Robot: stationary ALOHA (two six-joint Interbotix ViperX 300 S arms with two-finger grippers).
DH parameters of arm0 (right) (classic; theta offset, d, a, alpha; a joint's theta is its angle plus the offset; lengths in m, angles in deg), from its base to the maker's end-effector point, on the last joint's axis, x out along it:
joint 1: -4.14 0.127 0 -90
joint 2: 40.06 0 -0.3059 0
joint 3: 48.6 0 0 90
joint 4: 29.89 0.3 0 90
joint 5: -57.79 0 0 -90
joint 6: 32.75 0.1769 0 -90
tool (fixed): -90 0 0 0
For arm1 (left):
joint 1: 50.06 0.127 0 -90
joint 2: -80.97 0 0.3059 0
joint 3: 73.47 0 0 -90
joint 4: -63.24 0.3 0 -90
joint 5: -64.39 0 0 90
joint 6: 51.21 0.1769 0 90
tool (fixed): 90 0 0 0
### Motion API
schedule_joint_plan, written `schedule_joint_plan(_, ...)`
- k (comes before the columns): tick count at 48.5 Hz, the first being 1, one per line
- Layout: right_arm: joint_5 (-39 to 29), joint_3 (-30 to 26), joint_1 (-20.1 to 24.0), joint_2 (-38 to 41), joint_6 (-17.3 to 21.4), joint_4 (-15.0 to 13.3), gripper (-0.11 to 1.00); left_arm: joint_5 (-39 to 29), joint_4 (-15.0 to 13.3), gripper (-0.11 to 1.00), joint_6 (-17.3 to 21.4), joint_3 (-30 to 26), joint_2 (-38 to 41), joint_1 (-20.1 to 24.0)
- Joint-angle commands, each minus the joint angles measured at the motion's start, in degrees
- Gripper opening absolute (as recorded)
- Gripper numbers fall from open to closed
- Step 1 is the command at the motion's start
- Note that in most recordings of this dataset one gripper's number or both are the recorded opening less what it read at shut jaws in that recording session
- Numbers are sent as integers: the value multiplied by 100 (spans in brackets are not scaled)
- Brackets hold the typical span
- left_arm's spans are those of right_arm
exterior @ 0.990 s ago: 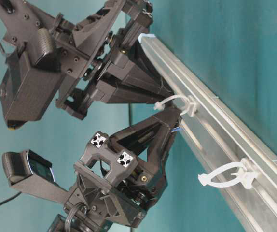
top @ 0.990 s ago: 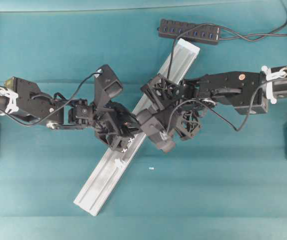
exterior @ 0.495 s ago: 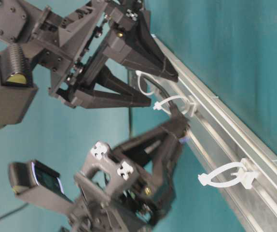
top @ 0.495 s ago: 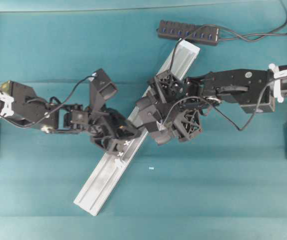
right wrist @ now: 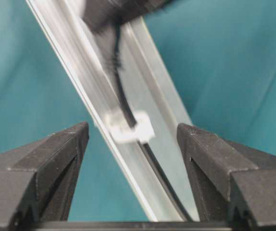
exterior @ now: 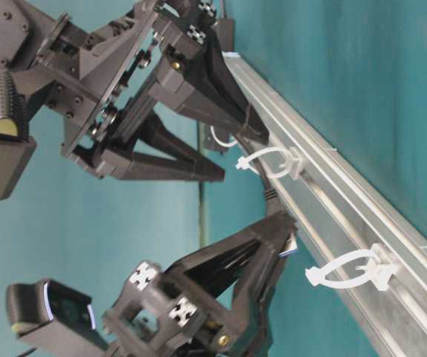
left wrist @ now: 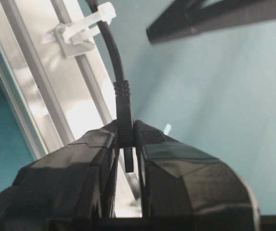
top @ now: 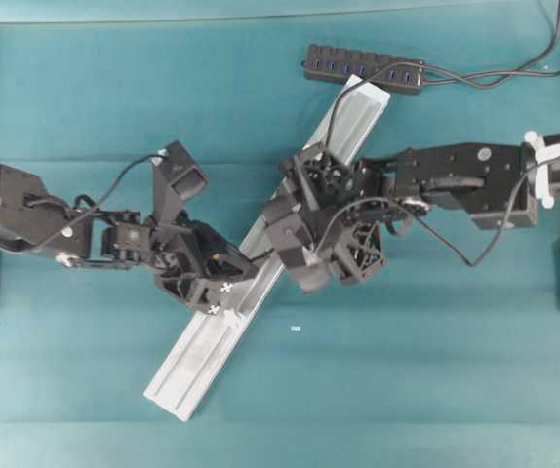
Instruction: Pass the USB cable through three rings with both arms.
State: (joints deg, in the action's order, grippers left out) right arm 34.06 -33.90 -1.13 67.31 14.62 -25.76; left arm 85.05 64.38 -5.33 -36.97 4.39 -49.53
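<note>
My left gripper [left wrist: 126, 144] is clamped on the USB cable [left wrist: 121, 91] just past 2 rings [left wrist: 87, 26]; my right gripper [right wrist: 133, 139] hangs released. Pulling skewed could snag the cord there.

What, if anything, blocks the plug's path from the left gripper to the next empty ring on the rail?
Nothing visible: the left gripper holds the plug just short of the empty ring, with only bare rail between them.

No text, brand or number can be read in any view. The arms, rail and hub carry no legible labels.
</note>
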Motion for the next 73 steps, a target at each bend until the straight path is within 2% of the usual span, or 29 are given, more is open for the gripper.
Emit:
schedule_joint_plan(1, 176, -62, 53, 53, 70, -18, 80, 35, 35, 11, 9, 0, -475, -35)
schedule_joint_plan(8, 448, -97, 105, 105, 62, -18, 78, 35, 18, 11, 9, 18, -483, -35)
schedule_joint_plan(20, 439, -176, 229, 369, 35, -185, 78, 35, 18, 11, 9, 26, -492, -35)
schedule_joint_plan(25, 413, -211, 246, 404, 26, -193, 73, 26, 18, 11, 9, 26, -483, -35)
schedule_joint_plan(29, 378, -220, 229, 404, 35, -185, 60, 35, 18, 11, 9, 26, -492, -35)
schedule_joint_plan(38, 167, -378, 220, 457, 88, -185, 14, 35, 18, 11, 26, 35, -492, -35)
schedule_joint_plan(41, 9, -457, 220, 492, 88, -193, 6, 35, 18, 11, 26, 44, -492, -35)
schedule_joint_plan(60, -237, -633, 202, 563, 53, -193, 6, 35, 18, 11, 62, 79, -510, -35)
schedule_joint_plan(64, -281, -633, 193, 563, 44, -193, 6, 26, 18, 21, 44, 97, -519, -35)
schedule_joint_plan(67, -308, -633, 193, 563, 44, -193, 6, 35, 18, 36, 26, 123, -527, -35)
schedule_joint_plan(73, -316, -633, 202, 563, 35, -193, 6, 18, 18, 74, 0, 237, -668, -44)
